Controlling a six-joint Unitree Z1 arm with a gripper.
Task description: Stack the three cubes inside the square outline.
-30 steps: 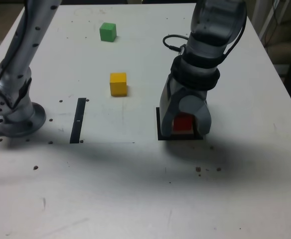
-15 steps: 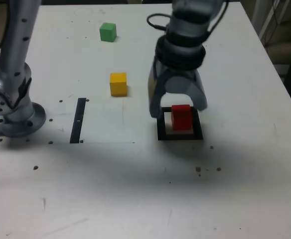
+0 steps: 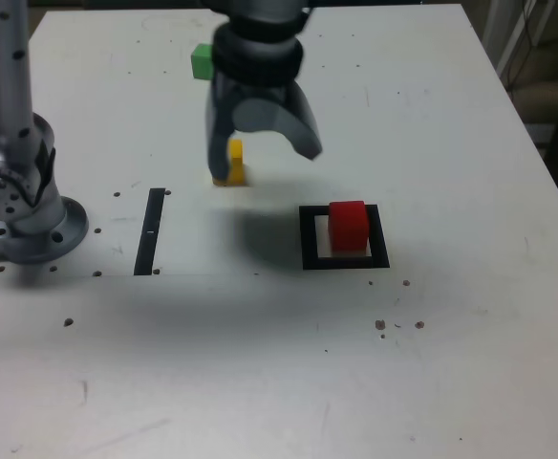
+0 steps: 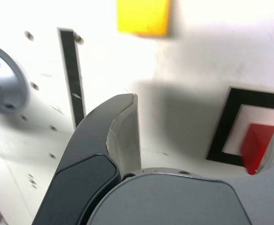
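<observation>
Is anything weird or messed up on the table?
Not really. The red cube sits a bit toward the right side of the square outline in the exterior view, but nothing looks spilled or broken.

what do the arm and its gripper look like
The gripper has two thick, curved grey fingers that taper like claws, with paler, rough-edged inner faces and dark grey cover panels behind them. The wrist section above it is dark, nearly black. The arm is a grey tube dotted with dark screw holes, on a round, flanged grey base, with a dark cable at its lower joint.
</observation>
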